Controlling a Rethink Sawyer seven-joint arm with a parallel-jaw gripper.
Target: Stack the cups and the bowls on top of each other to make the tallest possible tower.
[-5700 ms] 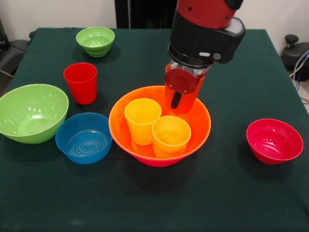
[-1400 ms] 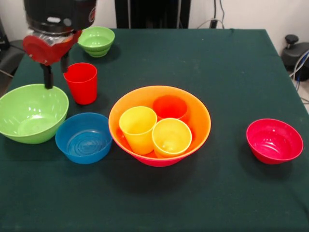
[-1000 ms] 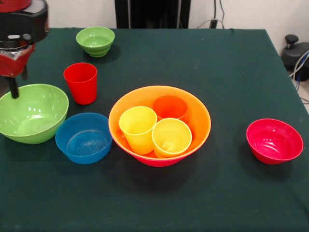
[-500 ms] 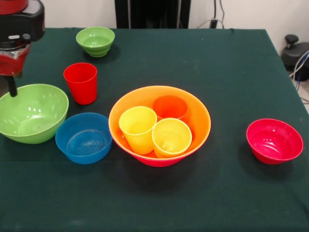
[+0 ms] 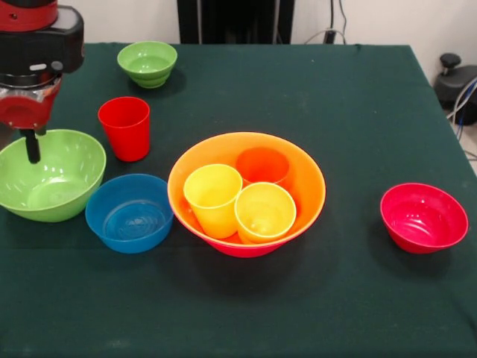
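The tower is barely started. Its base, the large glossy orange plastic bowl, sits mid-surface on a pink bowl of which only a thin pink-red edge shows beneath the near side. Inside the orange bowl stand three cups side by side, not nested: two yellow tapered plastic tumblers, touching each other, and an orange tapered tumbler behind them. So nothing has real height yet; the cups add no stack, they only share the bowl.

Left loose on the dark green cloth surface:
- red tapered plastic tumbler, upright, alone
- medium-large green plastic bowl at the picture's left edge
- small blue plastic bowl, just beside the green one, close to the orange bowl
- small green plastic bowl at the far side
- small red plastic bowl, well apart at the picture's right

The robot's hand hangs over the far rim of the medium-large green bowl. Only one dark finger is clear, so whether it is spread or clenched cannot be told; nothing visibly rides in it.

Judgement: most of the work remains. The green bowl looks like the step in hand, likely to go onto the orange bowl, but the three cups occupy that bowl and would block a nested fit.
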